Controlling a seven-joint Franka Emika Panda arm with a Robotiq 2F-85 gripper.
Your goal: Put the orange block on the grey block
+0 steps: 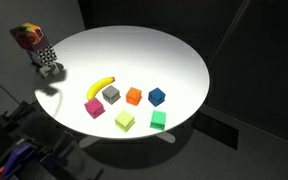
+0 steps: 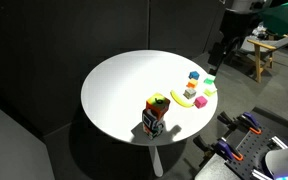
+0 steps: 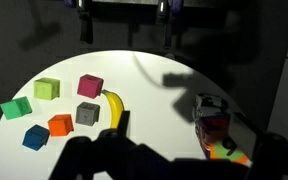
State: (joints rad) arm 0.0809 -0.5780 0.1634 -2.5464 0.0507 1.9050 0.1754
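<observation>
We note the gripper high over the desk, jaws wide, empty. Orange block rests just beside grey block, apart, both tops bare for stacking.

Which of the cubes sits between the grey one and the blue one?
The orange block. It is the middle of a row of three, with the grey block toward the banana and the blue block at the far end.

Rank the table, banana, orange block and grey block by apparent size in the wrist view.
1. table
2. banana
3. grey block and orange block: these look alike, so they are not ranked.
</observation>
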